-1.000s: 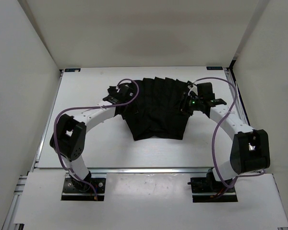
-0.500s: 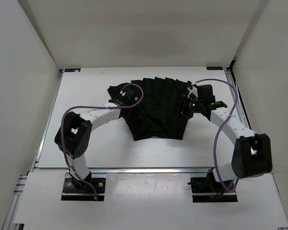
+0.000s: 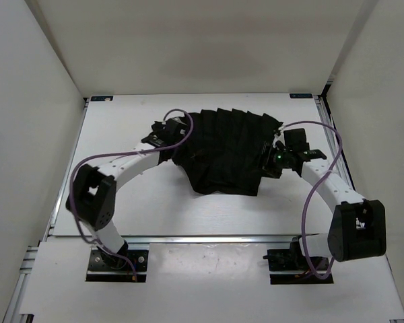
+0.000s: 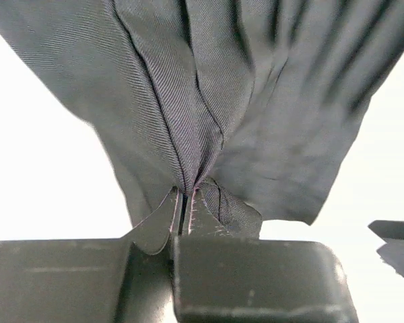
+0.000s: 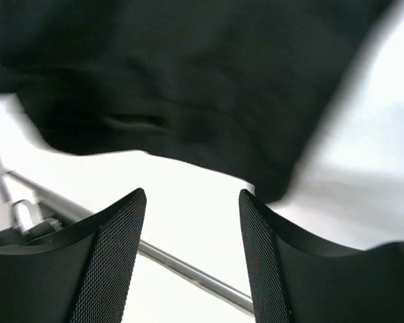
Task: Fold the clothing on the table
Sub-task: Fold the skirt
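Black pleated skirt (image 3: 222, 151) is pinched by the left claw (image 4: 185, 202); right claw (image 5: 192, 222) is spread open over the white worktop (image 3: 121, 202), boxed by white walls (image 3: 188, 47).

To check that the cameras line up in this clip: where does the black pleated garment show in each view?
Top external: the clothing lies mid-table, between the two arms.
Left wrist: the clothing fills the upper picture, with a fold pinched in the left hand.
Right wrist: the clothing is a blurred dark mass across the top, beyond the open right hand.
Shared landmark: the white table, bare beside the fabric in every view.
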Controlling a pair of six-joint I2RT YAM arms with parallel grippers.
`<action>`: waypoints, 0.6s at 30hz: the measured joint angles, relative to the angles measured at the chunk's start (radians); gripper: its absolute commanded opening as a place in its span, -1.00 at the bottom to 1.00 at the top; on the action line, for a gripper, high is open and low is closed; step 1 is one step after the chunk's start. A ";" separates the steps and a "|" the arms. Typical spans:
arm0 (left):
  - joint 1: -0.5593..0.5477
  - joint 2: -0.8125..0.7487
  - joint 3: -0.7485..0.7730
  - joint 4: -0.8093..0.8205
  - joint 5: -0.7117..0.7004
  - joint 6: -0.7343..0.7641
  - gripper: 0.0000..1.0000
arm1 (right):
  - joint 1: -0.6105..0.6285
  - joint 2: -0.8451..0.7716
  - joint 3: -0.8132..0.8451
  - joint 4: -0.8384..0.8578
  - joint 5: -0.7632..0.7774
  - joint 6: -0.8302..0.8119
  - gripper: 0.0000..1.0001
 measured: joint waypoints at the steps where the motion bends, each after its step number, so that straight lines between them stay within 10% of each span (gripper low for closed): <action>1: 0.010 -0.032 -0.011 0.009 0.003 0.000 -1.00 | -0.008 -0.009 -0.011 -0.021 0.022 -0.007 0.26; 10: 0.082 -0.192 -0.145 0.047 0.035 0.000 -1.00 | 0.018 -0.042 -0.065 -0.136 0.107 0.002 0.06; 13: 0.086 -0.189 -0.153 0.041 0.046 0.001 -1.00 | 0.063 -0.017 -0.065 -0.126 0.088 0.013 -1.00; 18: 0.101 -0.189 -0.153 0.042 0.061 0.011 -1.00 | 0.174 0.116 -0.010 -0.121 0.082 0.024 -1.00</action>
